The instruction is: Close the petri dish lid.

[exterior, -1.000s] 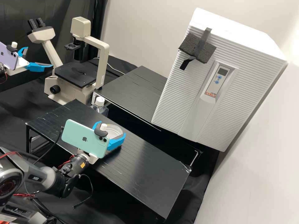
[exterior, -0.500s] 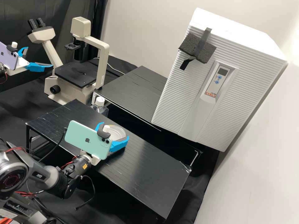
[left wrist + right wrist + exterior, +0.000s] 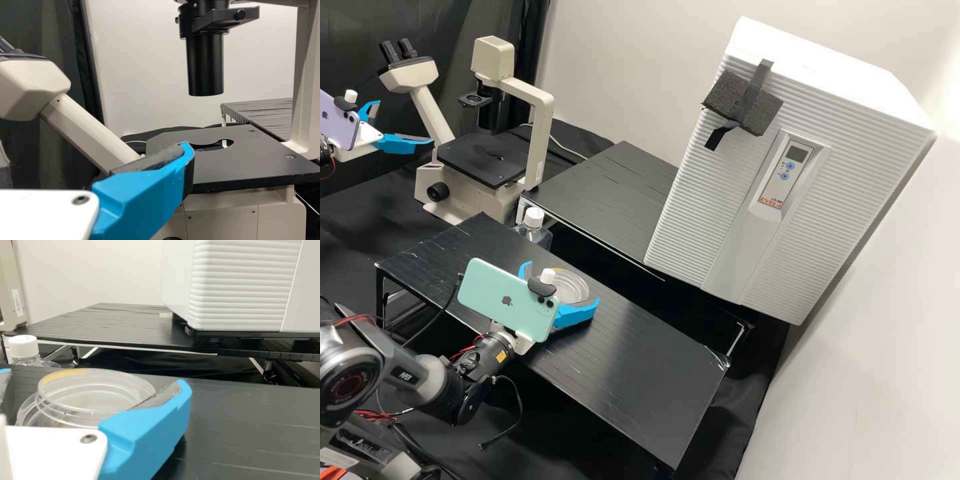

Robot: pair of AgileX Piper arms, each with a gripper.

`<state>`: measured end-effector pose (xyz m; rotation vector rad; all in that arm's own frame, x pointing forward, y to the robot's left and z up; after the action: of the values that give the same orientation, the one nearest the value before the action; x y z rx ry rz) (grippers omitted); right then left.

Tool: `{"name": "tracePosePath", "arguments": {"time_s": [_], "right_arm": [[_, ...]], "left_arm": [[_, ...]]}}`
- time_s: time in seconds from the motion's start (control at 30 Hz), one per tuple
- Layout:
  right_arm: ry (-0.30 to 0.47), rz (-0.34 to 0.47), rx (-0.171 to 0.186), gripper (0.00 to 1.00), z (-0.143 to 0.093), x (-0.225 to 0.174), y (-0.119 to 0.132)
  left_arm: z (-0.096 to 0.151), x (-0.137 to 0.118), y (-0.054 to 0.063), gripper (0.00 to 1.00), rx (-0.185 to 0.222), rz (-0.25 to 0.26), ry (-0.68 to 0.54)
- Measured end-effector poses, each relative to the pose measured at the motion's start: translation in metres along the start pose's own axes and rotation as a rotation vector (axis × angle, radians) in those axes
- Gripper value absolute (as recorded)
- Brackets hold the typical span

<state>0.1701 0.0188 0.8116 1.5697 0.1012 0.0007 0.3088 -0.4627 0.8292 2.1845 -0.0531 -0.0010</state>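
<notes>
Clear round plastic petri dish (image 3: 27,415): on the low black ribbed stand (image 3: 653,380); between the right gripper's (image 3: 561,285) two fingers
Clear plastic lid (image 3: 82,382): over the dish, its rim set off from the dish's rim; I cannot tell whether it is seated
Right fingers: wide apart, one on each side of dish and lid; whether they press on either, I cannot tell
Left gripper (image 3: 403,123): spread well open, nothing held; in front of the beige microscope with a black stage (image 3: 480,160)
Clear bottle with a white cap (image 3: 533,219): beyond the low stand, near the far black ribbed stand (image 3: 613,193)
Large white ribbed cabinet (image 3: 733,220): on the far stand; dark grey foam block (image 3: 763,110) taped to its front
</notes>
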Motion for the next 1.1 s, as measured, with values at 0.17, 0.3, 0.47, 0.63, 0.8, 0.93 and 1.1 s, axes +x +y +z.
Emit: {"name": "tracePosePath", "arguments": {"time_s": [0.17, 0.3, 0.47, 0.63, 0.8, 0.93, 1.1], "right_arm": [[-0.002, 0.004, -0.007, 1.0, -0.002, -0.002, 0.001], [0.011, 0.013, -0.014, 1.0, -0.005, -0.005, 0.004], [0.026, 0.047, -0.025, 1.0, -0.01, -0.013, 0.013], [0.018, 0.097, 0.006, 1.0, -0.006, -0.022, 0.025], [-0.045, 0.108, 0.063, 1.0, 0.006, -0.018, 0.026], [-0.093, 0.104, 0.087, 1.0, 0.012, -0.009, 0.019], [-0.106, 0.109, 0.073, 1.0, 0.013, -0.006, 0.016]], "left_arm": [[0.0, 0.0, 0.0, 1.0, 0.0, 0.0, 0.0], [0.0, 0.0, 0.0, 1.0, 0.0, 0.0, 0.0], [0.0, 0.0, 0.0, 1.0, 0.0, 0.0, 0.0], [0.0, 0.0, 0.0, 1.0, 0.0, 0.0, 0.0], [0.0, 0.0, 0.0, 1.0, 0.0, 0.0, 0.0], [0.0, 0.0, 0.0, 1.0, 0.0, 0.0, 0.0], [0.0, 0.0, 0.0, 1.0, 0.0, 0.0, 0.0]]}}
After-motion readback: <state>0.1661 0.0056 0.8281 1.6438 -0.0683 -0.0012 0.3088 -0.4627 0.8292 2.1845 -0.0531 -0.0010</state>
